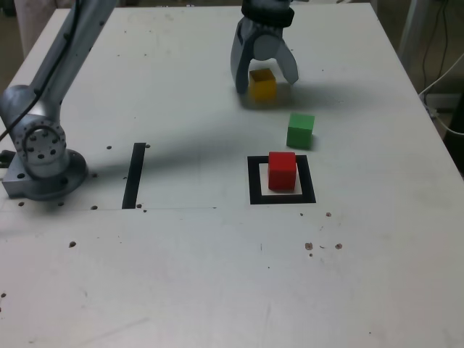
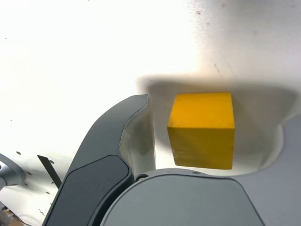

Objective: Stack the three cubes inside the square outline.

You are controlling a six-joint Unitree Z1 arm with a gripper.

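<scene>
white tabletop (image 1: 167, 275) dotted with small dark specks and chips, soft grey shadows that lay across it, pale light that fell brightest in the wrist view, thin cables (image 1: 444, 87) that hung beyond the exterior view's right edge, dim surroundings behind

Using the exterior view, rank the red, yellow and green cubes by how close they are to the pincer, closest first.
1. Yellow cube: between the open fingers.
2. Green cube: outside the square outline.
3. Red cube: inside the outline, farthest.
</scene>
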